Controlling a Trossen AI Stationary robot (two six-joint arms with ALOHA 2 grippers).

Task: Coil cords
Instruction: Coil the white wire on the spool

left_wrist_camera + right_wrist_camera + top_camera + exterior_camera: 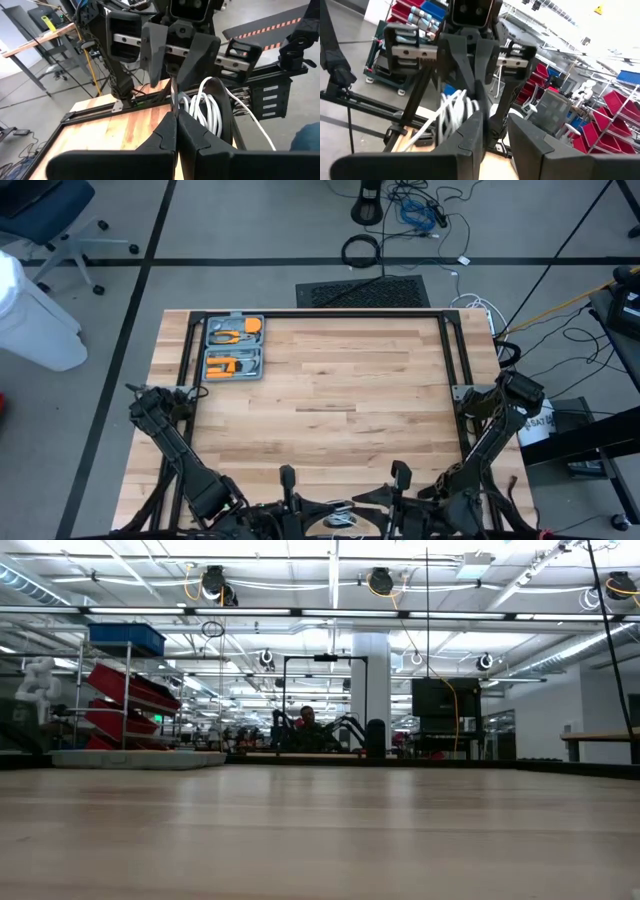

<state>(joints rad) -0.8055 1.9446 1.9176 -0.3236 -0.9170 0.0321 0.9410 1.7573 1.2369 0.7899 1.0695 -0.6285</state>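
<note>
With a bundle of thin white cord loops [202,107] between them, both end effectors meet at the wooden bench's [330,380] near edge. Left end effector [176,131] fully closed; right end effector [495,131] narrow, not yet gripping cord, w/ loops just ahead. No legible writing.

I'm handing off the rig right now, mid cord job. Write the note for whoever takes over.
Left gripper: shut, at the table's near edge.
Right gripper: partly open at the white cord, facing the left one.
White cord: bunched in loops between the two grippers, one strand trailing off.
Tool case: far left corner of the table, untouched.
Done: most of the cord looped.
Left: probably gather the trailing strand and set the coil down.
</note>
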